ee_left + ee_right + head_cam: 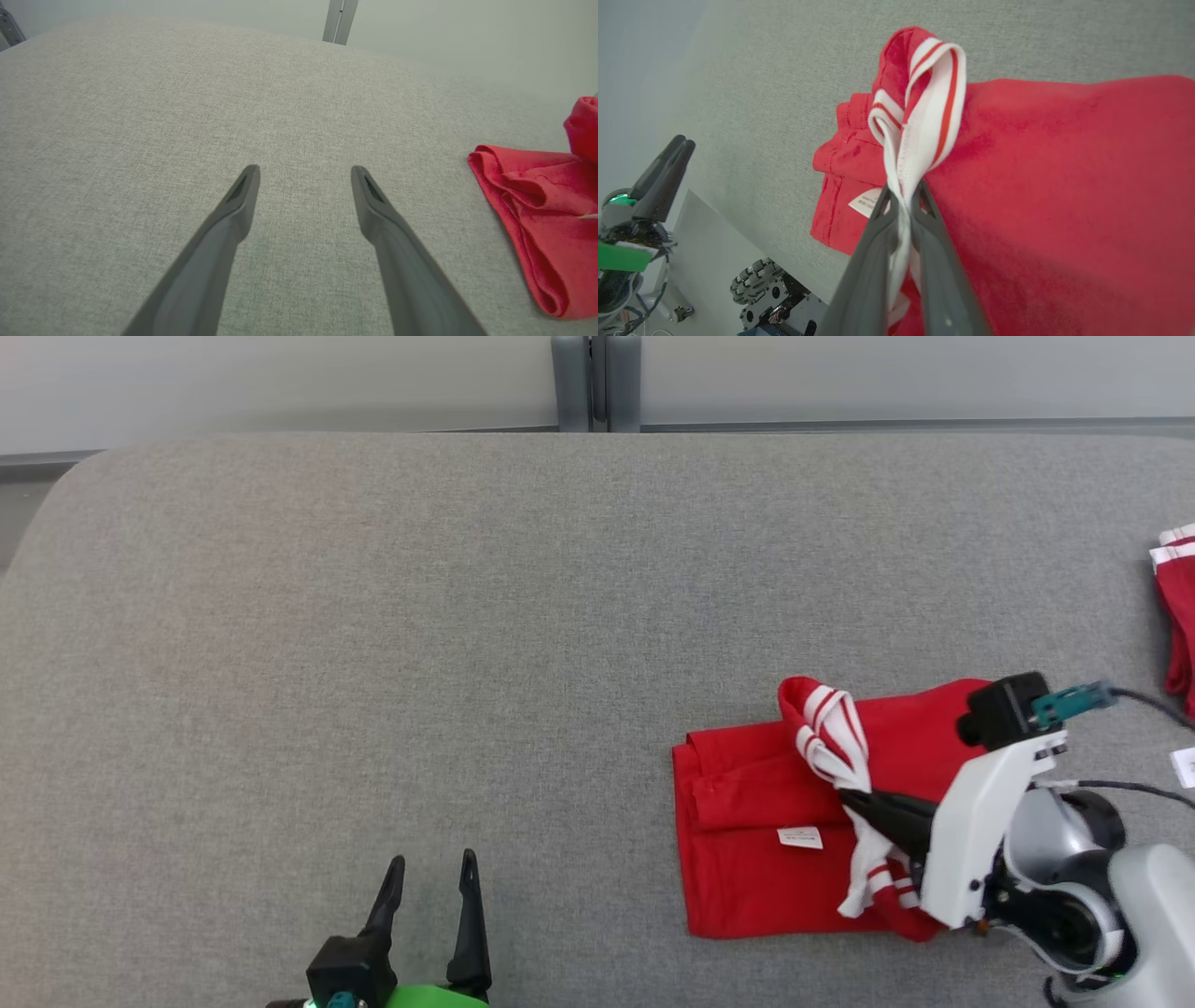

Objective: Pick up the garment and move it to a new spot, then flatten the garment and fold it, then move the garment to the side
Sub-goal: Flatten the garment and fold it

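Observation:
The garment [756,831] is a red top with a white, red-striped trim, lying folded on the grey table at the right; it also shows in the left wrist view as a red garment edge [542,224]. My right gripper [864,800] reaches in from the right and is shut on the striped trim. In the right wrist view the trim [924,102] loops up out of the closed right gripper [901,196] above the red garment [1064,186]. My left gripper [432,868] stands open at the lower left, well away from the cloth, its fingers [243,196] over bare table.
A second red and white cloth [1178,607] lies at the table's right edge, with a small white label [1184,767] below it. The grey table [373,616] stretches wide to the left and back. A grey post [596,383] stands behind the far edge.

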Robot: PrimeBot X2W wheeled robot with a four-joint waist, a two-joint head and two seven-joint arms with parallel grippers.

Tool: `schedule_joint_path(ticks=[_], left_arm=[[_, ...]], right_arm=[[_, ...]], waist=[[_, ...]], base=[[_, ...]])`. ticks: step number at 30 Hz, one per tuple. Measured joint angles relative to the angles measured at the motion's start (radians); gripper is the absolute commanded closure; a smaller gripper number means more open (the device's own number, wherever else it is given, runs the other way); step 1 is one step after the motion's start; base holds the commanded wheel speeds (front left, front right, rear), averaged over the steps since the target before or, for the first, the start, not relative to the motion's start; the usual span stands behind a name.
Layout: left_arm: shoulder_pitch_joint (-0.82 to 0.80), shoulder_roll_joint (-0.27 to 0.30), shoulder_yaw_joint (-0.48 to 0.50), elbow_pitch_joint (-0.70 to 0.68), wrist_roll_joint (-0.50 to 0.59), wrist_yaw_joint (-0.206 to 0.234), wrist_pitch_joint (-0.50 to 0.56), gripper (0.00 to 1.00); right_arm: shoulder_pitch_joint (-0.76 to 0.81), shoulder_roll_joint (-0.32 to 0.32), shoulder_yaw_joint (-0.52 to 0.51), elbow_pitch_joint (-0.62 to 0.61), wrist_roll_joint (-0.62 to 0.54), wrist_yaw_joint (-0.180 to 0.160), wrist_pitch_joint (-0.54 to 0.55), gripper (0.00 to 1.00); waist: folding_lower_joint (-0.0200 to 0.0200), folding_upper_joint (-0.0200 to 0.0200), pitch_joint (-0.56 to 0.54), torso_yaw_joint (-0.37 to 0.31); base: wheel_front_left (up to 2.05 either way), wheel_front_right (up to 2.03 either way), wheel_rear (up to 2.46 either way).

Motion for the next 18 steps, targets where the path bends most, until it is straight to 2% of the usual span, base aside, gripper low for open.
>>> schedule_joint_path(ticks=[5,11,12,13,18], left_arm=[[-0.001,0.0,-0.012,0.025,-0.001,0.006,0.0,0.0],[0.005,0.0,-0.008,0.04,-0.001,0.009,0.0,0.0],[0.006,0.0,-0.008,0.04,-0.002,0.011,0.0,0.0],[0.007,0.0,-0.007,0.04,-0.004,0.011,0.0,0.0],[0.017,0.0,0.006,0.04,-0.006,0.013,0.0,0.0]], right_arm=[[-0.025,0.142,0.043,0.123,-0.073,0.0,-0.116,1.0],[-0.043,0.22,0.063,0.207,-0.104,0.0,-0.173,1.0],[-0.044,0.229,0.062,0.217,-0.112,0.0,-0.184,0.61],[-0.046,0.243,0.063,0.225,-0.117,0.0,-0.196,0.0],[-0.066,0.294,0.108,0.192,-0.068,0.0,-0.293,0.0]], waist=[[0.0,0.0,0.0,0.017],[0.0,0.0,-0.01,0.019],[0.0,0.0,-0.012,0.018],[0.0,0.0,-0.014,0.017],[0.0,0.0,-0.031,0.004]], base=[[0.0,0.0,0.0],[0.0,0.0,0.0],[0.0,0.0,0.0],[0.0,0.0,0.0],[0.0,0.0,0.0]])
